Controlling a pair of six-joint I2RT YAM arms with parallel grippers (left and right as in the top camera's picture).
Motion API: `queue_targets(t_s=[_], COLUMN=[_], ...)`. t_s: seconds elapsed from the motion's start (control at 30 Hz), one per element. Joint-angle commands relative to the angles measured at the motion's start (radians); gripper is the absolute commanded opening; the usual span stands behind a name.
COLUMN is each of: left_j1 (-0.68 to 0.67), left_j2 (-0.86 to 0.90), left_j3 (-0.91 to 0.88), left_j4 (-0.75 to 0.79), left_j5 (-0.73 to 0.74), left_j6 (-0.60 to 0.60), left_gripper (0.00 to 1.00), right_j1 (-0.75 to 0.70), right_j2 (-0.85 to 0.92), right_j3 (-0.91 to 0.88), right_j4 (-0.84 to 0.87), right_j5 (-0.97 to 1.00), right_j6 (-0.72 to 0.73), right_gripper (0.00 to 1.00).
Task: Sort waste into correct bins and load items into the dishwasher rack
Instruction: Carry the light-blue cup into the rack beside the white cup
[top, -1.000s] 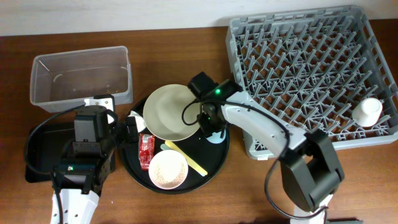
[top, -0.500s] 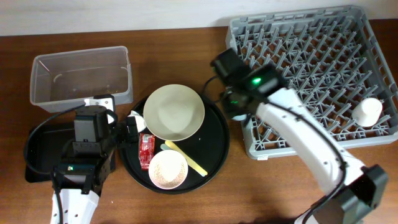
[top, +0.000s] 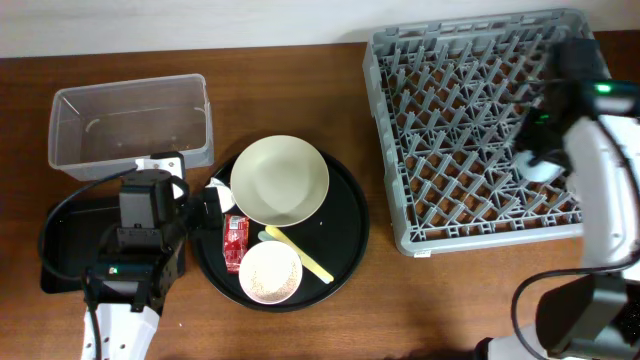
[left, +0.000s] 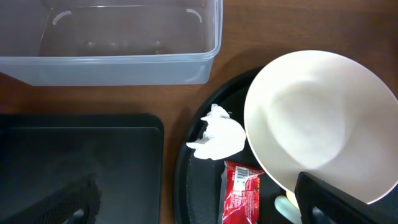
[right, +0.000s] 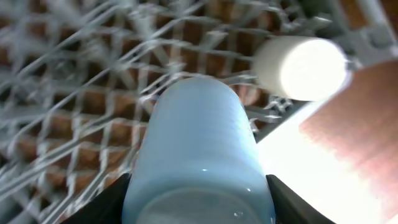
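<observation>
Nearest to the robot, on the round black tray, stands the small pinkish-white bowl, upright, its inside speckled, but too small to tell what is in it; just beside it lies the slim yellow utensil, slanted, and at its upper end the tip of a pale-green utensil shows near the plate; the small red sachet wrapper lies flat on the left of the tray, glossy with white print; above it is the crumpled white tissue, at the tray's left rim and close to the plate; the large cream plate is round, plain and clean-looking, and fills the far half of the tray; the left gripper hangs over the tray's left side with its claw wide apart and nothing between the fingers; to the left of the round tray is the shallow black rectangular tray, partly under the left arm; beyond it stands the clear plastic tub, rectangular with rounded corners; on the right side of the table is the grey dishwasher rack, a square crate with lattice floor and many pegs; over its right part the right gripper clasps the light-blue cup, a smooth pale cylinder, one finger on each side; whether the cup touches the grid I cannot tell; the white cup lies among the pegs near the rack's edge, apart from the blue one.
</observation>
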Motion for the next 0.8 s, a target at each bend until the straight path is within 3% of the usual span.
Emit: queue_targets(t_s=[0.0,0.77], left_j1=[0.003,0.003], left_j2=[0.001,0.001], left_j3=[0.021,0.021], left_j4=[0.001,0.001], left_j5=[0.007,0.007], left_j6=[-0.009,-0.009], left_gripper=[1.0,1.0], right_j1=[-0.112,-0.161], right_j2=[-0.021,0.101], right_j3=[0.022,-0.051], right_j4=[0.016,0.009], right_j5=[-0.09,-0.178], right_j6=[0.015,0.016], right_gripper=[0.56,0.56])
